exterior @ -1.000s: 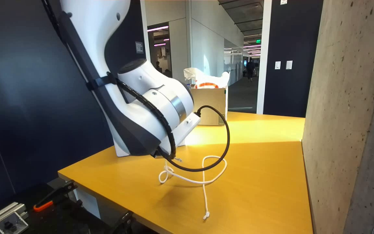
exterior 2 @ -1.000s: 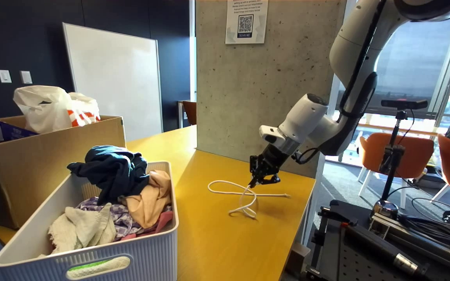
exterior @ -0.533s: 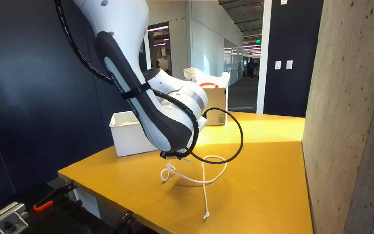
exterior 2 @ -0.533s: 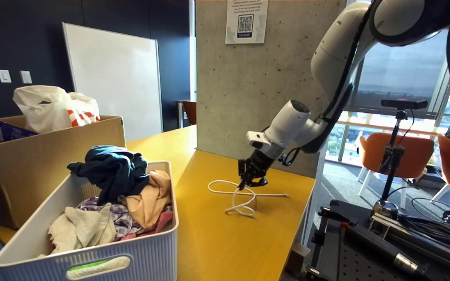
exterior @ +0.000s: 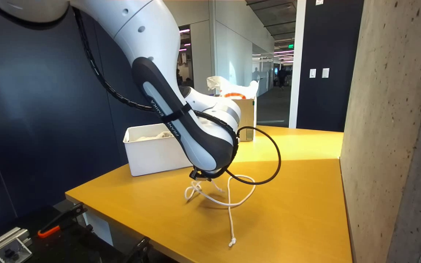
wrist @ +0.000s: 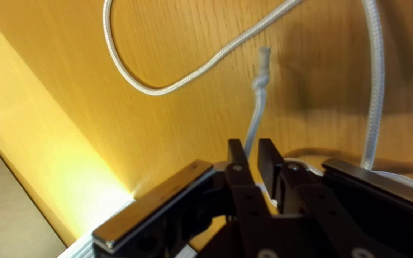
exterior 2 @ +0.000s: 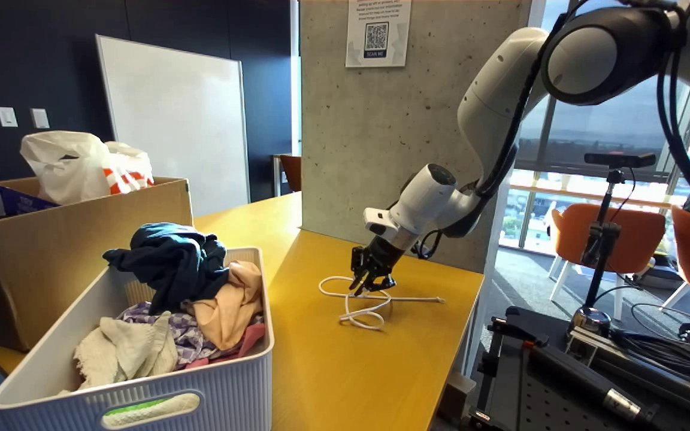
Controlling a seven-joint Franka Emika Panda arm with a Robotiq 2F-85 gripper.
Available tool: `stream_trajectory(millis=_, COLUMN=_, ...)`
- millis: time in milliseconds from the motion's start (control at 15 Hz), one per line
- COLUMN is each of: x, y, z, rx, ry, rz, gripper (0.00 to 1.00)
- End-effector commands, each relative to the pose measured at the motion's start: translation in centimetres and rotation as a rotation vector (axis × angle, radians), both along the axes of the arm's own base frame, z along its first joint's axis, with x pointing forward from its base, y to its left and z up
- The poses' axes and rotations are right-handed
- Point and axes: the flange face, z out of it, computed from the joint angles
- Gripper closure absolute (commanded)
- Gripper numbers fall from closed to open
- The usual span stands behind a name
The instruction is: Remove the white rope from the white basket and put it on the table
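Within wrist view: hand (wrist: 251,146) parted, white rope (wrist: 260,95) in gap; navy cloth (exterior 2: 168,269) only in exterior view.

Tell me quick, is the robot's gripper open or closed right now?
Gripper: open a little; the white rope shows in the gap, seemingly not pinched.

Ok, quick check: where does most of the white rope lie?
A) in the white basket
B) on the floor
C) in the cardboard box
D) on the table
D: in both exterior views the white rope lies mostly in loops on the table, outside the white basket.
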Motion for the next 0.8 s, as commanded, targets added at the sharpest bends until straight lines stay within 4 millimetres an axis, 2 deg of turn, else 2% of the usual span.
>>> stream_trajectory(millis=0, x=-0.2, y=0.4, z=1.9, rx=0.137, ry=0.039, rz=0.033, gripper=0.49)
stream_trajectory(millis=267, x=-0.8, y=2.2, z=2.7, rx=0.102, ry=0.032, rz=-0.095, gripper=0.21)
stream_trajectory(millis=467, x=-2.9, y=3.5, z=3.1, rx=0.107, ry=0.056, rz=-0.186, gripper=0.01)
stream_trajectory(millis=733, x=-4.4, y=5.7, z=6.0, rx=0.184, ry=0.031, rz=-0.288, gripper=0.00)
